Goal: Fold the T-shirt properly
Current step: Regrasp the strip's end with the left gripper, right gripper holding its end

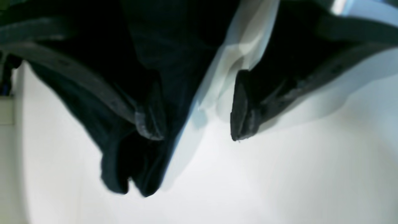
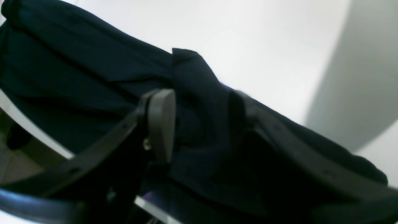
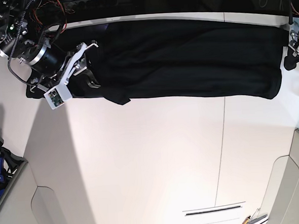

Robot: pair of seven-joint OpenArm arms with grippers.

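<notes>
**Along the far edge of the tabletop, a black shirt lies in a long band**

Across the far side of the white tabletop [image 3: 152, 157] the T-shirt [image 3: 187, 64] lies stretched out as one long dark band, running from the right arm's side of the scene to the right edge, its near hem fairly straight with a small corner of cloth poking out toward the near side at the left end. The rest of the tabletop is bare white, with a thin seam running near to far on the right half.

At the left end of the band stands the right gripper [image 2: 199, 124], a black and silver arm with a small white camera box on it. Its fingers [image 2: 161, 121] are set part-way apart with nothing between them, so it has no hold of the shirt.

At the right edge, the left gripper [image 1: 196, 121] sits by the shirt's other end. Its fingers [image 1: 242, 109] are part-way open; black cloth hangs against one finger while the other is clear, and nothing is pinched.
</notes>
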